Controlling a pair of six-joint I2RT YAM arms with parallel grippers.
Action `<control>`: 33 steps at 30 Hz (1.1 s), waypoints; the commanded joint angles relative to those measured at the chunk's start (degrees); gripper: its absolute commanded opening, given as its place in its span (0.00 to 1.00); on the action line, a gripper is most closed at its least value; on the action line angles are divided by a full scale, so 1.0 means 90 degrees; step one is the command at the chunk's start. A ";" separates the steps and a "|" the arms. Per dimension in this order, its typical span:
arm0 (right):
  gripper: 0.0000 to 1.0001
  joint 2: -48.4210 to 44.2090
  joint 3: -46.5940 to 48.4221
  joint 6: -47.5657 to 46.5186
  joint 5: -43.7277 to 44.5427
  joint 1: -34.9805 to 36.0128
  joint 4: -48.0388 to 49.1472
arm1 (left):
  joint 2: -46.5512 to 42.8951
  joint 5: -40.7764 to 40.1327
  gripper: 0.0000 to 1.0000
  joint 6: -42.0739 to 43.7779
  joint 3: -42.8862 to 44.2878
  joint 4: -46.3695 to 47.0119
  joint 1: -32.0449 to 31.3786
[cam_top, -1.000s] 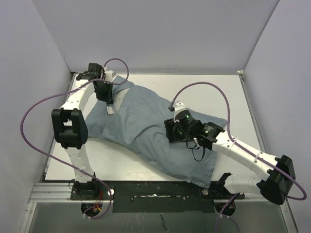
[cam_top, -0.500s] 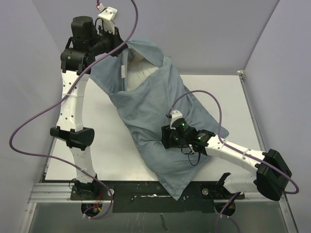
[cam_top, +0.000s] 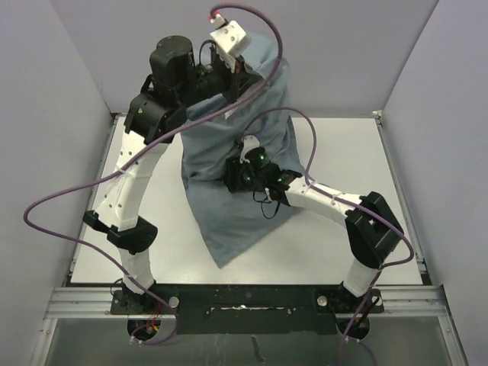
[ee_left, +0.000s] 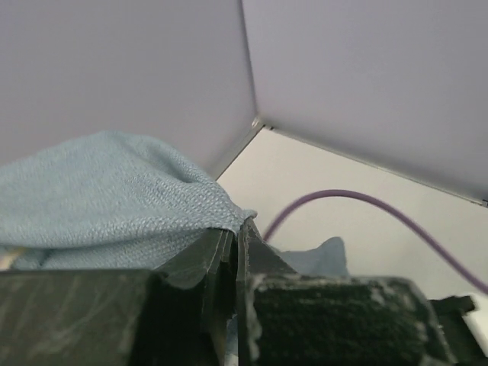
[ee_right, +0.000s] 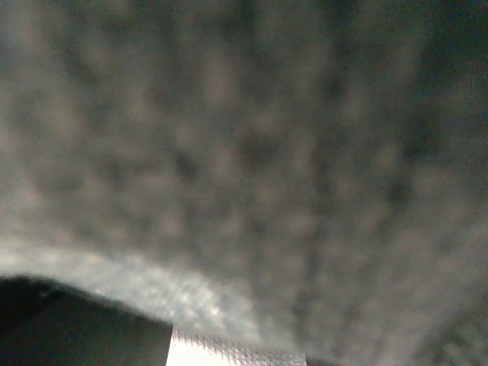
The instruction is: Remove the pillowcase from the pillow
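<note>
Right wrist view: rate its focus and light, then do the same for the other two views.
Right wrist view: the pillowcase fills the frame, dim and blurred; only a bright strip at the bottom edge shows weave. Left wrist view: pillowcase weave sharp, the left gripper up close soft and dark. Top external view: evenly lit, sharp throughout.

The limp blue-grey fabric pillowcase (cam_top: 217, 221) is hanging flush against the right gripper (cam_top: 233, 178), blocking everything ahead of it; bare white tabletop (cam_top: 358, 160) is lying open behind it, a thin purple cable (cam_top: 309, 130) arching above.
</note>
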 commanded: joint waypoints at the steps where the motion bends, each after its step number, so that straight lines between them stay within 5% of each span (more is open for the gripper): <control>1: 0.55 0.0498 0.1377 -0.0265 -0.0300 -0.0552 0.0985 | -0.1114 -0.0166 0.00 0.0918 0.0448 0.1367 -0.0778; 13: 0.66 0.0984 0.2539 -0.0515 -0.0567 -0.1108 0.1523 | -0.2059 -0.0399 0.00 0.1328 -0.0667 0.1528 -0.0957; 24: 0.82 -0.1040 -0.1254 0.0183 -0.0536 -0.0657 0.2086 | -0.3337 -0.1652 0.00 0.1800 -0.4459 0.2178 -0.0935; 33: 0.88 -0.5050 -0.3362 0.0601 0.0792 -0.0347 0.0335 | -0.2986 -0.1330 0.00 0.1390 -0.4358 0.1957 -0.0103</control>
